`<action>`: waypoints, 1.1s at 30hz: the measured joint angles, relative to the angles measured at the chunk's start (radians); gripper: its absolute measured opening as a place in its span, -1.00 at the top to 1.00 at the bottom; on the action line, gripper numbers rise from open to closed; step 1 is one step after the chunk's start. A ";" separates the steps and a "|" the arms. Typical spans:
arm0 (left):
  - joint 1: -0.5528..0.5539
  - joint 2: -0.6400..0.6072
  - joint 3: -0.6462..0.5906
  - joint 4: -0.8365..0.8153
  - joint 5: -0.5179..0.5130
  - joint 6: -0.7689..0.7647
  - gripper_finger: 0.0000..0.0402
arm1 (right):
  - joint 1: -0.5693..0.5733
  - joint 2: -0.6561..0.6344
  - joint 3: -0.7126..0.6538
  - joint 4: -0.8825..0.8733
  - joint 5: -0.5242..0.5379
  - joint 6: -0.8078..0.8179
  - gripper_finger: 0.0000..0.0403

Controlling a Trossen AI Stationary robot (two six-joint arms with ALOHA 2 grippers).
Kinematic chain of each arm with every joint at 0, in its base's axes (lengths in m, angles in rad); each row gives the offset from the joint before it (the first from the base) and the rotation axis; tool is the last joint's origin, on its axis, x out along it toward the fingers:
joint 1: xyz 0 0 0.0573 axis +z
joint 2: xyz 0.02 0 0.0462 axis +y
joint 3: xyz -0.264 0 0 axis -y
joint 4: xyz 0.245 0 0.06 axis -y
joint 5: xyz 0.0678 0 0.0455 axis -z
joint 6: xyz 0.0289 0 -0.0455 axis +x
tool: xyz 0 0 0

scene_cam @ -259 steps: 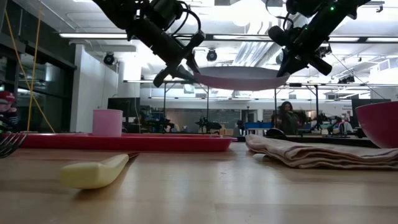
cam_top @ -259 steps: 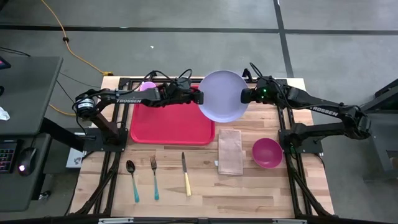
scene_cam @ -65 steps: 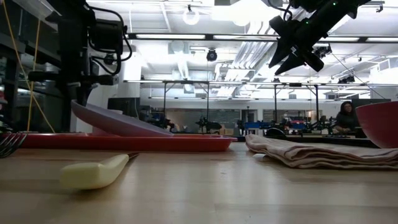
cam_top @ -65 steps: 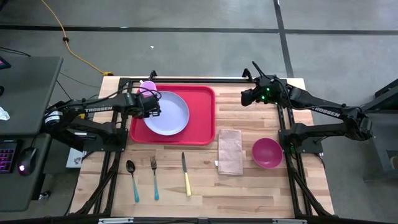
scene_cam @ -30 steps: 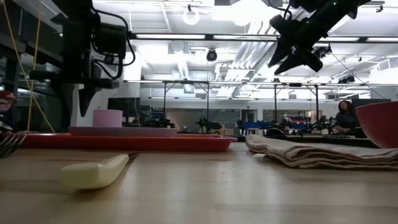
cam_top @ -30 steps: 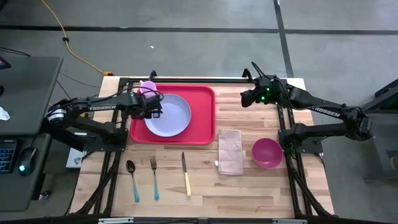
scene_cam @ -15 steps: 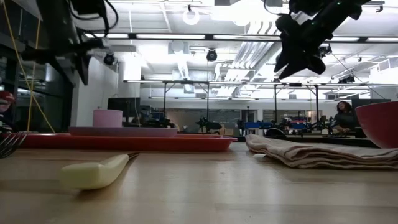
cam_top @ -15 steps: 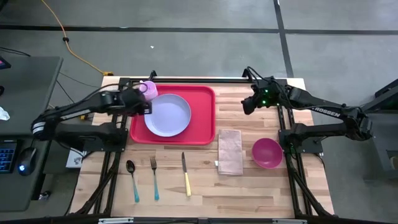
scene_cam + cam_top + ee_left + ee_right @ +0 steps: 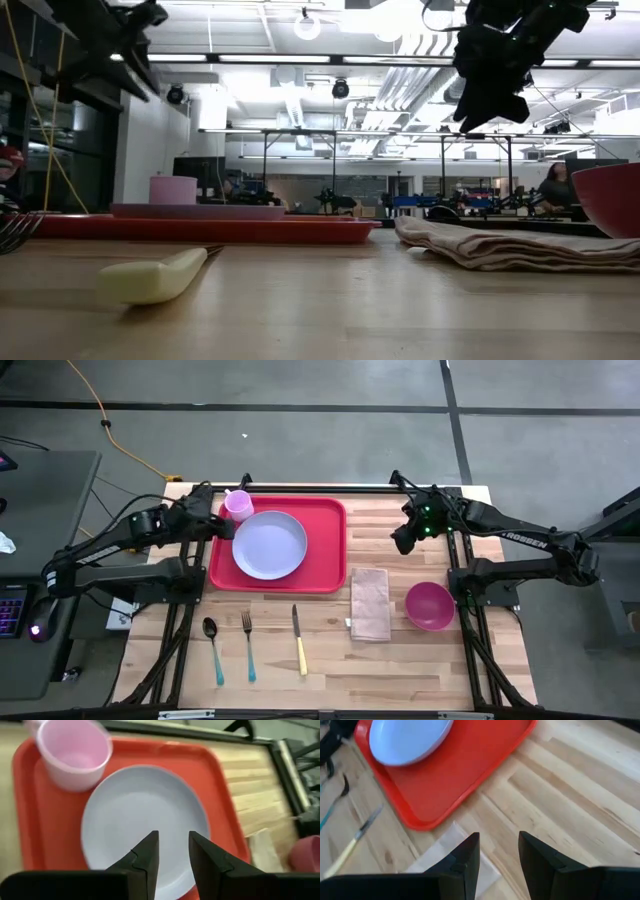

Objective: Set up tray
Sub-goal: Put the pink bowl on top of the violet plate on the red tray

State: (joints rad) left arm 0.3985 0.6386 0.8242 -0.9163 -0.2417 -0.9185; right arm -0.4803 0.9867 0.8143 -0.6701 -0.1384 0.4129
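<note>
The red tray (image 9: 325, 550) lies flat on the table's far left part. A round lavender plate (image 9: 270, 545) rests flat on it, and a pink cup (image 9: 238, 506) stands upright in its far left corner. My left gripper (image 9: 222, 526) hangs in the air above the tray's left rim, slanting down toward the plate (image 9: 145, 820). It is open with nothing between its fingers (image 9: 173, 855). My right gripper (image 9: 403, 541) hovers high over the bare wood right of the tray, also open and empty (image 9: 498, 851).
Near the tray's front edge lie a spoon (image 9: 212, 650), a fork (image 9: 248, 645) and a yellow-handled knife (image 9: 299, 640). A folded beige napkin (image 9: 369, 603) and a magenta bowl (image 9: 429, 605) sit to the right. Black frame rails run along the table's edges.
My left gripper has risen from beside the plate's left rim and drawn back toward the table's left edge, still at a slant. My right gripper has turned at the wrist and tipped further down without leaving its place. The plate stays flat on the tray.
</note>
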 joint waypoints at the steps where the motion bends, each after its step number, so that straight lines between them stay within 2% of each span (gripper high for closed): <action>1: 0.000 -0.004 0.000 0.018 0.000 0.015 0.34 | 0.004 0.000 0.000 -0.006 -0.001 -0.014 0.44; 6: -0.036 -0.016 0.000 0.107 0.003 0.100 0.34 | 0.040 0.000 0.000 -0.017 -0.003 -0.087 0.44; 13: -0.203 -0.016 0.000 0.235 -0.012 0.210 0.34 | 0.089 -0.001 0.000 -0.064 -0.010 -0.185 0.44; 22: -0.436 -0.015 -0.001 0.243 -0.220 0.182 0.34 | 0.143 -0.001 0.000 -0.152 -0.151 -0.276 0.44; 27: -0.539 -0.015 -0.006 0.248 -0.297 0.156 0.34 | 0.187 -0.001 0.000 -0.185 -0.160 -0.306 0.44; 33: -0.596 -0.059 -0.148 0.399 -0.327 0.154 0.34 | 0.214 -0.001 0.000 -0.182 -0.156 -0.371 0.44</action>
State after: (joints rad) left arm -0.1978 0.5799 0.6766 -0.5172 -0.5682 -0.7645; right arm -0.2662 0.9855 0.8143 -0.8520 -0.2946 0.0420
